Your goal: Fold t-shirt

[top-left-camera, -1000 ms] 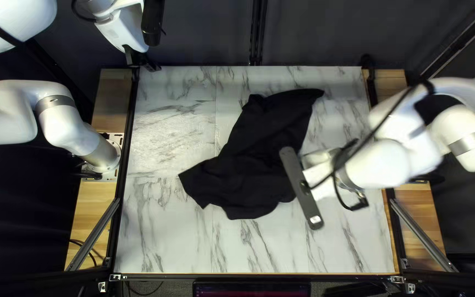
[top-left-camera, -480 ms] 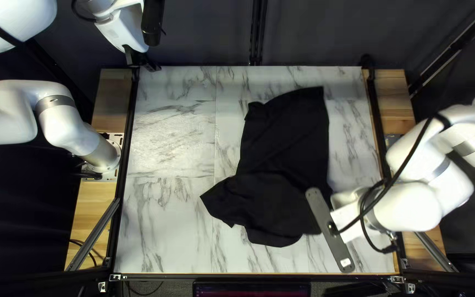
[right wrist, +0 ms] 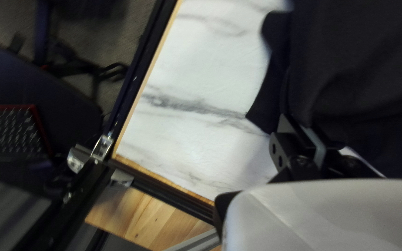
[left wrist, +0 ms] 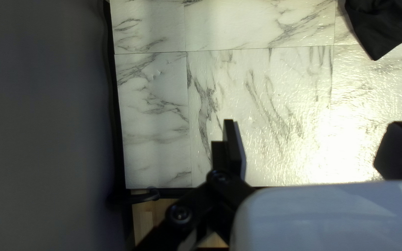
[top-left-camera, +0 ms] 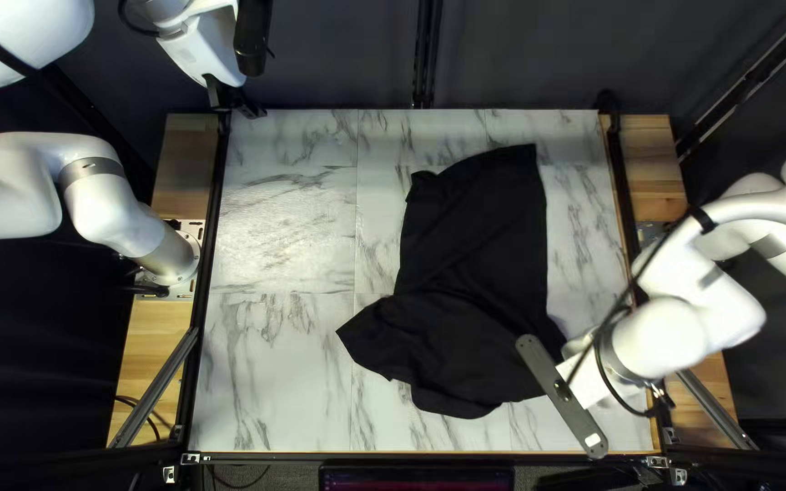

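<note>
Marble-patterned desk [top-left-camera: 275, 364] below, my right fingers [right wrist: 289, 143] are closed on an edge of the rumpled black t-shirt [top-left-camera: 475, 236], its bulk spread ahead of and beside them; the grip is likely meant to draw the fabric straight before folding. My left fingers [left wrist: 233, 146] stand open, well apart from the t-shirt, presumably in reserve. No label can be made out on it.
</note>
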Robot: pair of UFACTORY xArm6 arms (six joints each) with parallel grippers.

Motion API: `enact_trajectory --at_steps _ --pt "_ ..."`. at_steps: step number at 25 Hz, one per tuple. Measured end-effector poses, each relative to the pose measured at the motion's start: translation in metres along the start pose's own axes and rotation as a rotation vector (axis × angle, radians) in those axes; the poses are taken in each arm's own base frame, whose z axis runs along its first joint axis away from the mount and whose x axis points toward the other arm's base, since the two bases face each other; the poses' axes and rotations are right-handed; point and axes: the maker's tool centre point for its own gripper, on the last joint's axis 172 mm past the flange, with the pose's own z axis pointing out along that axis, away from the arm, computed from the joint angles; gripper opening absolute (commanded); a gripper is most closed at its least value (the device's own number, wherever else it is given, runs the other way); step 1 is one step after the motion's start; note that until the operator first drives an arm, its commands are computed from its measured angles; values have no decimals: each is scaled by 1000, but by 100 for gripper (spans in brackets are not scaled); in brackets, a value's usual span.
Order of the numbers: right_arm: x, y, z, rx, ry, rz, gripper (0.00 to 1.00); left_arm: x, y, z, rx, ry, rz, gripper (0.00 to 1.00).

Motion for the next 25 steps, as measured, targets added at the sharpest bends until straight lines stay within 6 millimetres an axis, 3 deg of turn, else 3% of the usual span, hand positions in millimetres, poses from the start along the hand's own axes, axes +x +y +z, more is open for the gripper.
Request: enact_trajectory --at_steps 4,11,15,19,25 --pt "-9 62 -26 -80 56 57 100 0 0 0 0 0 0 100" --pt "-25 208 -60 -286 181 150 100 0 0 0 0 0 0 100" --pt "-55 262 -70 -345 197 184 100 0 0 0 0 0 0 100" --pt "-89 284 -99 -379 233 226 100 0 0 0 0 0 0 100" --pt "-139 263 -159 -384 233 287 100 0 0 0 0 0 0 100"
